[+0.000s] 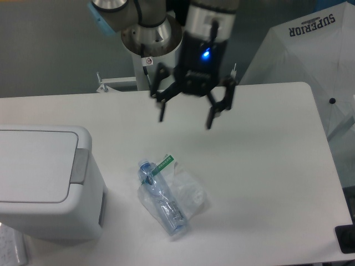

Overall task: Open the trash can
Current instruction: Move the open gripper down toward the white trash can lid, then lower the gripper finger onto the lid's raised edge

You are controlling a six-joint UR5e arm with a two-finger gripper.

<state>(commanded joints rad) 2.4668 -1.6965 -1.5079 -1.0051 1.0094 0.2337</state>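
Note:
The trash can [47, 180] is a boxy white bin at the table's left front, its flat lid down and a grey push strip [80, 165] along the lid's right edge. My gripper [186, 120] hangs above the middle back of the table, well to the right of and beyond the bin. Its two dark fingers [161, 109] are spread wide apart, open, with nothing between them.
A crushed clear plastic bottle with a green label [166, 201] lies in front of the gripper, right of the bin. The arm's base column [151, 52] stands behind the table's back edge. A white umbrella [316, 61] leans at the back right.

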